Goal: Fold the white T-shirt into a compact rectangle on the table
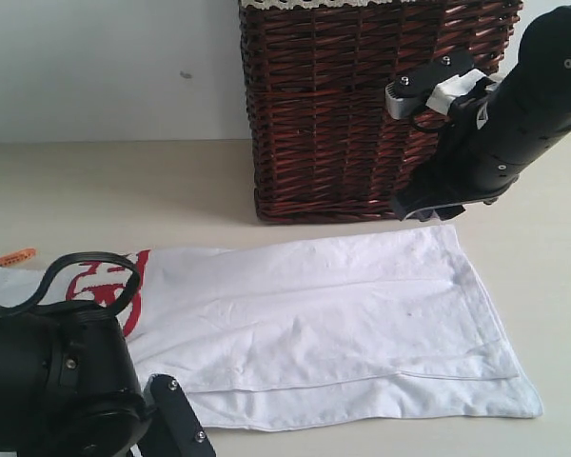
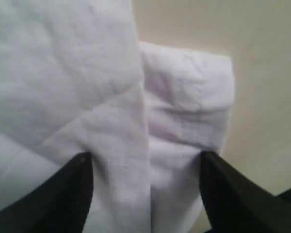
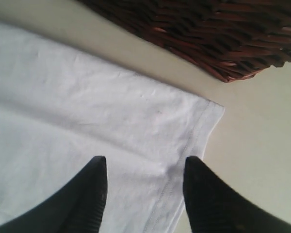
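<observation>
Left gripper (image 2: 145,167) stands with jaws apart over a folded edge of the white T-shirt (image 2: 87,87); cloth lies between its dark fingers (image 2: 70,194), and nothing is clamped. The right gripper (image 3: 145,170) is likewise spread over the shirt's hemmed corner. The shirt lies flat in long layers on the table (image 1: 124,190), with its red lettering (image 1: 114,286) and orange neck tag (image 1: 14,256) at the left arm's end. A dark brown wicker basket (image 1: 362,105) stands just behind it.

place: home-like tabletop (image 1: 124,190) | evidence: wicker basket (image 1: 362,114), plain wall (image 1: 105,67)
</observation>
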Available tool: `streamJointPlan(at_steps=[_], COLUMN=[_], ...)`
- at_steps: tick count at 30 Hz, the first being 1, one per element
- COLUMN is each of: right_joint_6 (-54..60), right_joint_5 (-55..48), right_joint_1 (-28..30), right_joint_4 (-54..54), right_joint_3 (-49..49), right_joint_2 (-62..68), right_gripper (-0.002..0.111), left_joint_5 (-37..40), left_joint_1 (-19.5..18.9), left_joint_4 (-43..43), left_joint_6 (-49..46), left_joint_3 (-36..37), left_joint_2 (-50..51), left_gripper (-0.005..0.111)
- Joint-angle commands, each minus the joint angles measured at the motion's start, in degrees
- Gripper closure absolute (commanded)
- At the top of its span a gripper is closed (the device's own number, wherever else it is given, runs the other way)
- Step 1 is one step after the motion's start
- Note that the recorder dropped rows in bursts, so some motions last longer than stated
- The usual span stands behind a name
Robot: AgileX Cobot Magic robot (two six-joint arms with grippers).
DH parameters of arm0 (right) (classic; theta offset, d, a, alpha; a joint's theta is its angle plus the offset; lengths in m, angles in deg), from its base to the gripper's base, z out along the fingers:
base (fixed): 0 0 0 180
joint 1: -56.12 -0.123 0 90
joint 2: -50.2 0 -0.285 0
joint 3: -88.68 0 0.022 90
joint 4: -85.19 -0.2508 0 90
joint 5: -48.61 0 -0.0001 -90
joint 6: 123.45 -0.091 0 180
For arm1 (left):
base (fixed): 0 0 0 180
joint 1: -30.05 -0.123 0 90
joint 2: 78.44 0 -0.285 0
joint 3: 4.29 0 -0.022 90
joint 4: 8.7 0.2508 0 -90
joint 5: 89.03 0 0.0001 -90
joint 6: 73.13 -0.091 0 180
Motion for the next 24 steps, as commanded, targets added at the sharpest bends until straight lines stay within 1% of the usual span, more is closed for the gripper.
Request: streamJointPlan(at_steps=[1,4,7,9,12,14,15,17,20,21,23,24], right_joint_6=[0.45,0.45,0.45,0.58,1.26,1.26,1.26,1.26,1.26,1.26,1.26,1.26], right_joint_5=[0.47,0.47,0.47,0.47,0.47,0.47,0.47,0.47,0.47,0.47,0.63,0.95], right_joint_1=[0.36,0.36,0.36,0.36,0.36,0.36,0.36,0.36,0.36,0.36,0.36,0.36], right_joint_4=[-0.1,-0.1,-0.1,-0.6,-1.4,-1.4,-1.52,-1.52,-1.49,-1.49,-1.54,-1.54], right_joint_3=[-0.45,-0.45,-0.45,-0.45,-0.45,-0.45,-0.45,-0.45,-0.45,-0.45,-0.45,-0.45], right_joint_2=[-0.49,-0.49,-0.49,-0.49,-0.49,-0.49,-0.49,-0.49,-0.49,-0.49,-0.49,-0.49], right_gripper=[0.06,0.06,0.06,0.06,0.06,0.06,0.06,0.06,0.06,0.06,0.06,0.06], left_joint_5=[-0.72,-1.7,-4.14,-5.17,-4.62,-4.15,-4.25,-4.61,-4.51,-4.17,0.86,5.96], left_joint_1=[0.84,0.84,0.84,0.84,0.84,0.84,0.84,0.84,0.84,0.84,0.84,0.84], left_joint_4=[-2.83,-4.18,-7.09,-7.33,-6.72,-5.88,-5.78,-5.58,-4.92,-4.08,0.78,5.17], left_joint_6=[0.06,-0.22,-3.21,-3.78,-3.78,-3.78,-3.78,-3.78,-4.25,-4.25,-4.25,-3.6], left_joint_3=[0.54,0.54,0.54,0.54,0.54,0.81,1.46,2.2,2.1,2.1,1.35,0.07], left_joint_2=[0.69,-0.51,-1.96,-2.72,-2.35,-1.68,-1.3,-1.3,-1.3,-1.43,-2.05,-2.91], left_gripper=[0.047,0.047,0.047,0.047,0.047,0.058,0.069,0.08,0.106,0.107,0.107,0.107])
